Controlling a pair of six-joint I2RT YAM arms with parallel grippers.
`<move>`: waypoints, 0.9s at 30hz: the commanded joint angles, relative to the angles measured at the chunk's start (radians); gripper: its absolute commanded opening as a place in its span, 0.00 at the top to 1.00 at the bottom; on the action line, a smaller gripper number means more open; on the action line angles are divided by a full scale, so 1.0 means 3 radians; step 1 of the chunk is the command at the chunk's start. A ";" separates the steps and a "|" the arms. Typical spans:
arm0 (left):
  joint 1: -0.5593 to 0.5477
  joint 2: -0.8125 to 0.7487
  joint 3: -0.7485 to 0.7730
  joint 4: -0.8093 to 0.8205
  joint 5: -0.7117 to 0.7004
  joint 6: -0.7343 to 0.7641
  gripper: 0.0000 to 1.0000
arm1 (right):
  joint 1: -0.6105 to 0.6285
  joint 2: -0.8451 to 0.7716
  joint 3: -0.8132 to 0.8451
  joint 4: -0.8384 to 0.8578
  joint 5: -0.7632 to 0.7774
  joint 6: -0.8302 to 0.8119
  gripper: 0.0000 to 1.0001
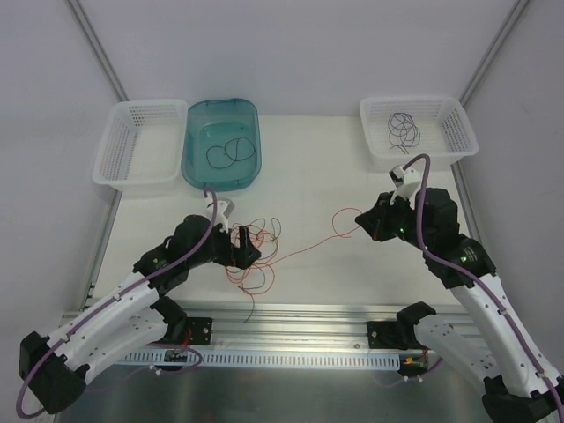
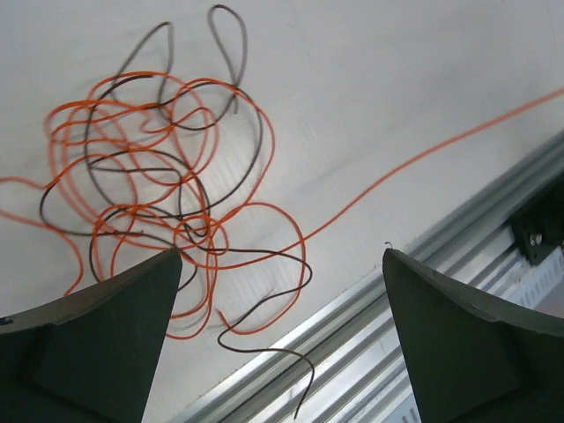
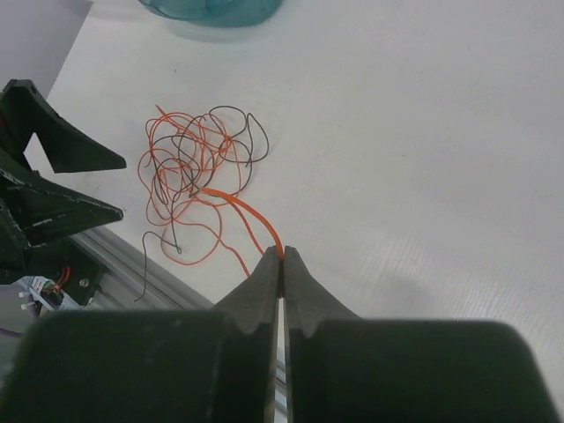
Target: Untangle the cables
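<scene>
- Lying in a loose knot on the white table [image 1: 352, 176], near its front edge and left of centre: the cables [image 1: 256, 257], thin orange-red loops crossing over and through dark ones.
- Pinching one orange-red strand [image 3: 249, 216] at the very tips of the right gripper [image 3: 282, 257], fingers pressed flat together with only the wire between them.
- Running out of the knot's right side, across the bare table top and up to that closed grip in a shallow, slightly wavy line.
- Hovering the left gripper [image 2: 282, 256] just over the near side of the knot, its dark fingers [image 2: 115, 326] spread wide apart and gripping nothing.
- Showing a few orange-red and dark loops in the open gap, some passing under the left-hand fingertip in the left wrist view.
- Trailing one dark loose end from the knot toward the aluminium rail [image 2: 414, 300] along the table's front edge.
- Resting in the teal tray [image 1: 189, 132] at the back left: a couple of dark looped wires [image 1: 229, 152], well apart from the knot.
- Sitting just beside that tray, on its left: a white mesh basket [image 1: 119, 145]; touching or not, impossible to tell.
- Holding more dark loops [image 1: 405, 129] in a second white basket [image 1: 460, 132] at the back right, beyond the right arm.
</scene>
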 commanded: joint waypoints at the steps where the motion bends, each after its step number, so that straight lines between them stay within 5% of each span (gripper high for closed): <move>1: -0.0406 0.0205 0.0228 0.0308 0.0122 0.0604 0.01 | -0.0009 0.0030 0.0195 0.0065 -0.0251 -0.0007 0.99; 5: -0.0795 0.0777 0.0386 0.0574 -0.0001 0.0850 0.01 | -0.0009 0.0030 0.0266 0.0065 -0.0312 0.0014 0.99; 14: -0.0979 0.1709 0.0637 0.0866 -0.0288 0.1280 0.11 | -0.0009 -0.0005 0.0333 0.0075 -0.0414 0.0070 0.99; 18: -0.0990 0.1898 0.0740 0.0887 -0.0308 0.1331 0.50 | -0.0009 -0.0021 0.0313 0.0065 -0.0389 0.0060 0.99; 19: -0.0990 0.1878 0.0790 0.0887 -0.0313 0.1336 0.77 | -0.0009 -0.0016 0.0292 0.0065 -0.0374 0.0060 0.99; 21: -0.0990 0.1822 0.0862 0.0887 -0.0409 0.1346 0.99 | -0.0004 0.0015 0.0246 0.0045 -0.0343 0.0045 0.99; 27: -0.0969 0.1505 0.1490 0.0561 -0.0732 0.1377 1.00 | -0.0009 0.0132 -0.0203 0.0254 -0.0317 0.0147 0.99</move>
